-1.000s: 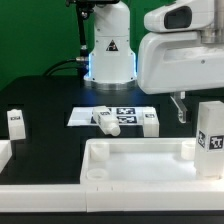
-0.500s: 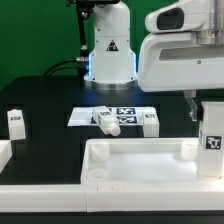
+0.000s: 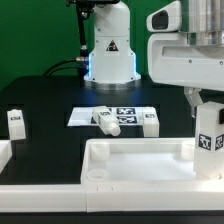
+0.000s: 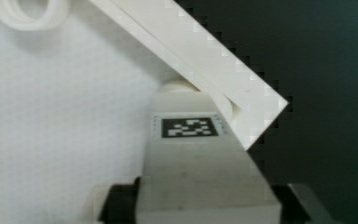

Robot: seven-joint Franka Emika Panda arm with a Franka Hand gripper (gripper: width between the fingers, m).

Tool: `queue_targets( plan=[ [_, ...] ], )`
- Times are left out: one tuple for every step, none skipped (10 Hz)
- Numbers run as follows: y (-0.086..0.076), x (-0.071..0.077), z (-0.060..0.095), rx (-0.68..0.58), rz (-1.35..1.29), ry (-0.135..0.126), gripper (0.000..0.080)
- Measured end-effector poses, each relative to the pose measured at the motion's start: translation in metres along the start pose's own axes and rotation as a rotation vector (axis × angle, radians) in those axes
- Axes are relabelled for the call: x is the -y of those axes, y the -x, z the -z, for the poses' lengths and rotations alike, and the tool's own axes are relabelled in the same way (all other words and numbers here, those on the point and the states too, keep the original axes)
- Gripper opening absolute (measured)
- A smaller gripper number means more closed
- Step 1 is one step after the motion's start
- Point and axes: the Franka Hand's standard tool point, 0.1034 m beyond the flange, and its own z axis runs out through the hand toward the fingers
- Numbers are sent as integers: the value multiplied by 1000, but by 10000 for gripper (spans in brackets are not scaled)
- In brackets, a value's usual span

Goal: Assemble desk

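Now mid leg-fitting: claw pinching a tagged leg upright at the corner of the tabletop on the exterior view's right, rim up; next prob needs leg centred on the corner socket, then pressed/twisted in w/o tilt.
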Motion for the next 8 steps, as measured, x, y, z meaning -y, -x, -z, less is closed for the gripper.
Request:
queue_targets(
  plan=[
    [0,0,0,5,-69,-3,284],
    [0,0,0,11,-128,-6,284],
    [1,1,-1,40,-410,-26,285],
    [1,1,-1,42,-481,-37,285],
    [2,1,-1,45,-406,-36,285],
    [2,0,-1,44,-378,-37,285],
    [1,0,-1,35,-204,-37,456],
    [3,2,0,21,77,-33,602]
  ],
)
